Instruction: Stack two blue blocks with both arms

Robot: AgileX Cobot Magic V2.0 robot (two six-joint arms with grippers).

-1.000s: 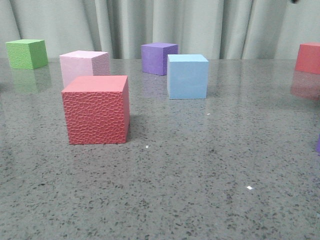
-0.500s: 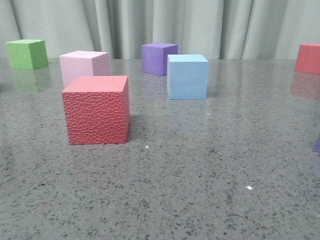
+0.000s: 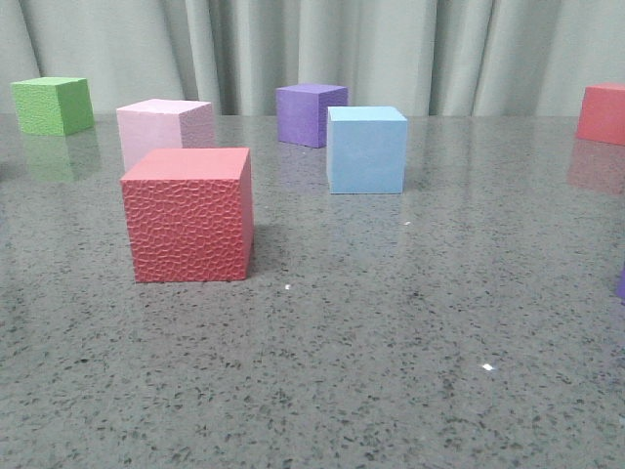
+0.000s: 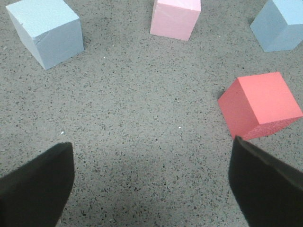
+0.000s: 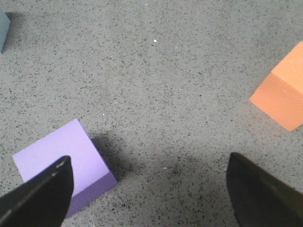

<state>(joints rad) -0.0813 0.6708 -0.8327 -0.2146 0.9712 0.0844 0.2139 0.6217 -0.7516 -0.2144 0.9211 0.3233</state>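
One light blue block (image 3: 366, 149) stands on the grey table (image 3: 391, 322) in the front view, right of centre and in front of the purple cube. The left wrist view holds two blue blocks, one (image 4: 46, 32) and another (image 4: 279, 26), far apart, with a pink cube between them. My left gripper (image 4: 151, 146) hangs open over bare table, short of both blocks, with nothing between its fingers (image 4: 35, 184). My right gripper (image 5: 149, 161) is open too, and one finger (image 5: 38, 196) overlaps a lilac cube. Neither gripper shows in the front view.
A textured red cube (image 3: 188, 215) stands near the front, with a pink cube (image 3: 161, 129) behind it. A green cube (image 3: 53, 105), a purple cube (image 3: 309, 113) and a red cube (image 3: 602, 113) line the back. The right wrist view has a lilac cube (image 5: 66, 158) and an orange cube (image 5: 284, 90).
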